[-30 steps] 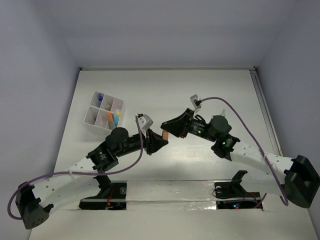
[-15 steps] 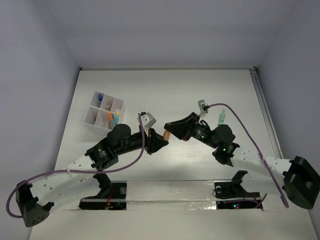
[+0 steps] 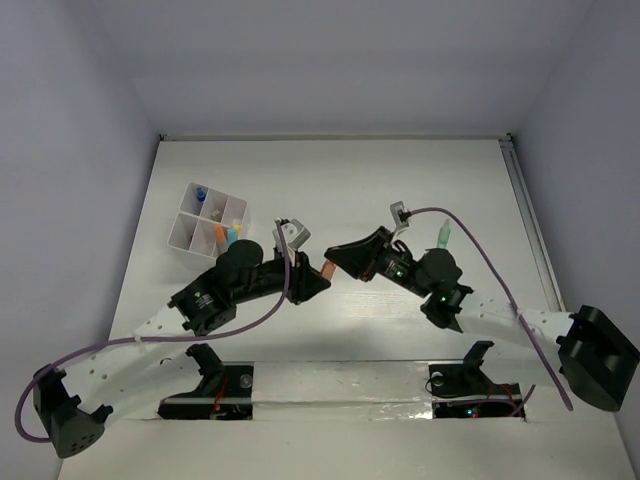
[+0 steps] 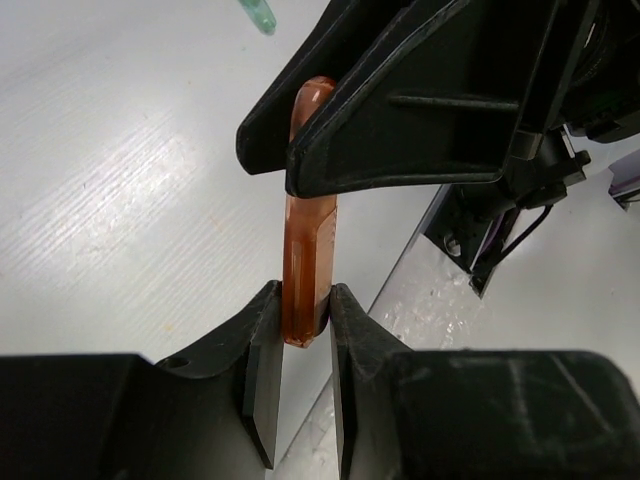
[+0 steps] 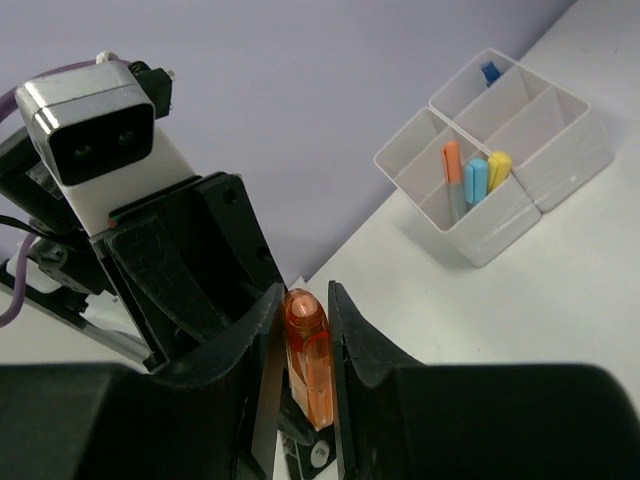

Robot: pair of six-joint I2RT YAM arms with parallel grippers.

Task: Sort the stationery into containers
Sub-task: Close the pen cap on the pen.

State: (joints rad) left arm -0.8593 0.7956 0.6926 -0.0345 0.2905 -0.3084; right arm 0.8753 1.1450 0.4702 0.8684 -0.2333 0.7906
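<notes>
White table (image 3: 400,180), top view: both arms bend inward. The left gripper (image 3: 316,282) and right gripper (image 3: 340,256) meet at mid-table on one orange pen (image 3: 327,268), mostly hidden. One green pen (image 3: 442,236) lies beyond.

Left wrist: left fingers (image 4: 262,370) pinch the pen's lower end; right fingers (image 4: 400,130) clamp its top.

Right wrist: one box (image 5: 520,170) holds three pens (image 5: 472,180) and one blue item (image 5: 489,70).

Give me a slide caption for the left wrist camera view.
Left gripper and right gripper each clamp an end of one orange marker above the white table.
</notes>
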